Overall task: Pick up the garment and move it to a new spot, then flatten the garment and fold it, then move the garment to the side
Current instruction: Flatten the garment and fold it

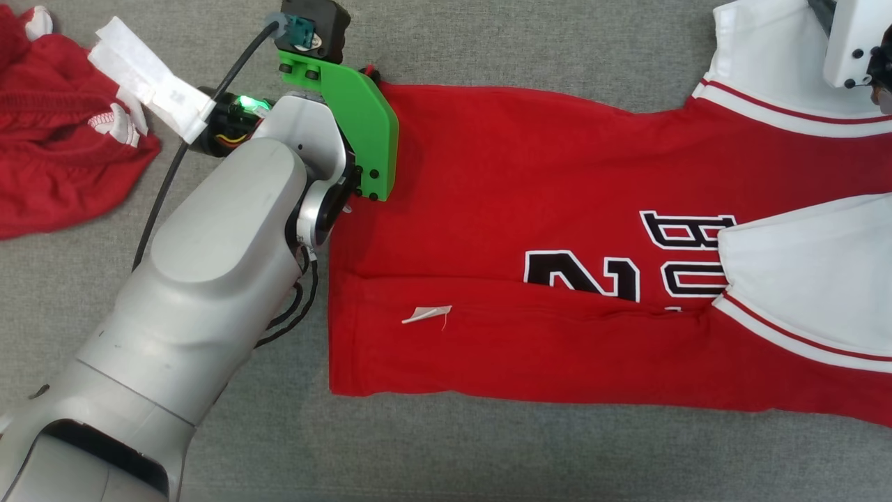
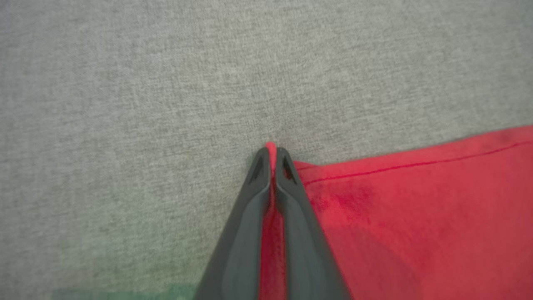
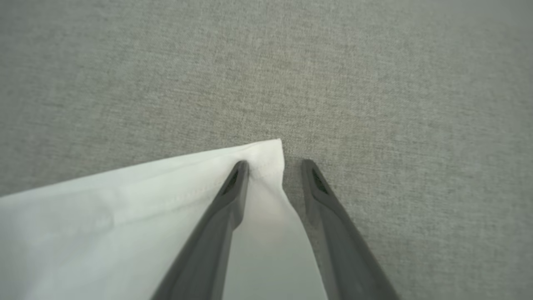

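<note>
The red jersey (image 1: 523,174) lies spread flat on the grey cloth surface (image 1: 488,453), its hem toward the robot's left and its white sleeves toward the right. Its black-and-white lettering (image 1: 627,265) faces up, and a small white tag (image 1: 426,315) lies on the lower fold. The head view gives the whole layout: the pale left arm (image 1: 209,279) reaches to the far hem corner, where a green bracket (image 1: 362,132) covers the fingers. A second red garment (image 1: 63,139) sits crumpled at the upper left, well apart from the jersey. The left wrist view gives what the bracket hides: the left gripper (image 2: 271,154) is pinched tight on the hem corner, a sliver of red cloth poking out between the tips. The right wrist view looks closely at a white sleeve (image 3: 104,229). There the right gripper (image 3: 275,166) stands with its fingers apart, one tip pressing on the sleeve's corner, the other on bare grey cloth just beside it, nothing clamped.
</note>
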Controlling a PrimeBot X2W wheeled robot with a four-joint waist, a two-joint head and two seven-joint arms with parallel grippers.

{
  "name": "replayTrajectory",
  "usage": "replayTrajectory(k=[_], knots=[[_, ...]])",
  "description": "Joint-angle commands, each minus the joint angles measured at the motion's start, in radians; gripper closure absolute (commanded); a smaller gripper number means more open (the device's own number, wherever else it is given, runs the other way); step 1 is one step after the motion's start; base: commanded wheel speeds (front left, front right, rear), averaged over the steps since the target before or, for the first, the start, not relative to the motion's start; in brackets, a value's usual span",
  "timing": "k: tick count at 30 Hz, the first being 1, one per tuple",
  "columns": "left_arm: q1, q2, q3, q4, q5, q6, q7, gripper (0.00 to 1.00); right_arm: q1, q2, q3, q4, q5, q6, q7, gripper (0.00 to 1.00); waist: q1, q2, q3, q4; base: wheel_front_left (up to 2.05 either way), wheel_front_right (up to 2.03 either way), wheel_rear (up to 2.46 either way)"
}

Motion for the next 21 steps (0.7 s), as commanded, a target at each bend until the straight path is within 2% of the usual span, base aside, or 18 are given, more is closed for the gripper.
replayTrajectory(k=[1, 5, 13, 21], knots=[[0.066, -0.002, -0.020, 0.052, -0.007, 0.005, 0.004, 1.00, 0.039, 0.009, 0.011, 0.033, 0.006, 0.000, -0.001, 1.00, 0.0000, 0.0000, -0.004, -0.002, 0.00, 0.00, 0.00], [0.065, 0.008, 0.019, 0.059, -0.007, 0.032, -0.077, 1.00, 0.029, -0.004, -0.027, 0.011, 0.013, -0.001, -0.126, 1.00, 0.0000, 0.0000, -0.027, -0.015, 0.00, 0.00, 0.00], [0.089, 0.014, 0.067, 0.072, -0.022, 0.014, -0.224, 1.00, 0.071, -0.010, -0.002, -0.037, 0.056, 0.000, -0.326, 1.00, 0.0000, 0.0000, -0.103, -0.051, 0.00, 0.00, 0.00], [0.153, 0.011, 0.089, 0.097, -0.056, -0.025, -0.311, 1.00, 0.183, -0.055, 0.073, -0.108, 0.176, 0.000, -0.370, 1.00, 0.0000, 0.0000, -0.192, -0.074, 0.00, 0.00, 0.00]])
